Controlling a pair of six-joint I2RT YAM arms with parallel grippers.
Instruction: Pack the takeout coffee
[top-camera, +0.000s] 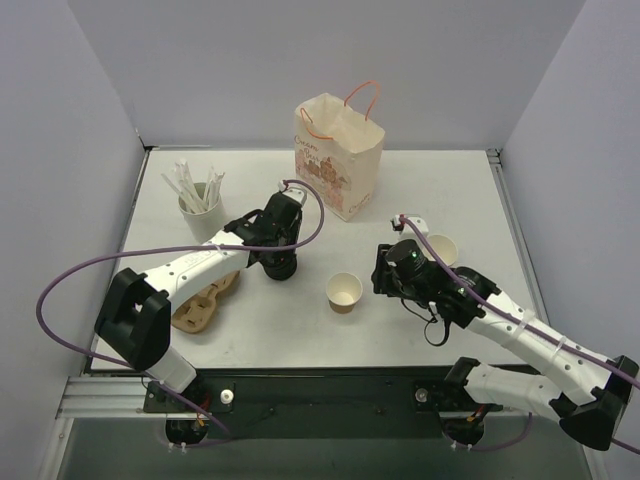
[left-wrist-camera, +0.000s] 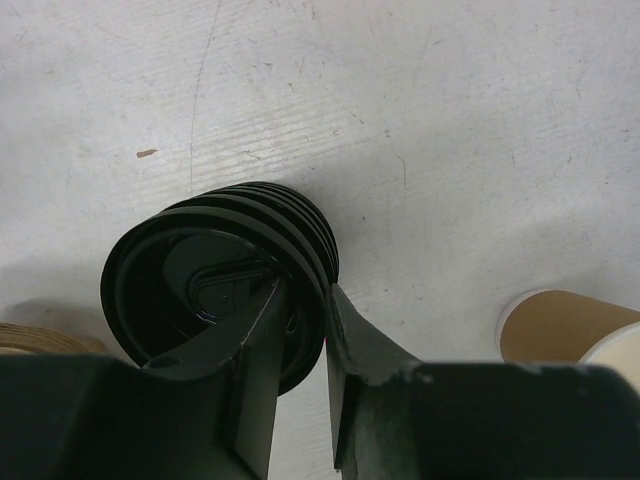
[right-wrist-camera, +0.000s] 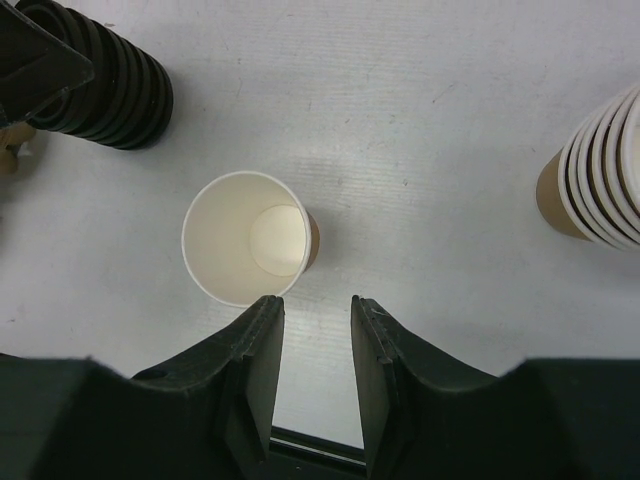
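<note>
Left gripper (left-wrist-camera: 305, 295) on lid stack (left-wrist-camera: 180, 260), right gripper (right-wrist-camera: 317, 310) beside lidless cup (right-wrist-camera: 250, 240)

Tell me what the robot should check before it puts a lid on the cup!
1. Paper cup standing upright, mouth up: ok.
2. Lid on that cup: not ok, it is bare.
3. Right tool open and not touching the cup: ok.
4. Left tool at the lid stack, one finger inside the top lid's rim and one outside: ok.
5. Only one lid caught, not two: cannot tell.
6. Paper bag upright with its mouth open: ok.
</note>
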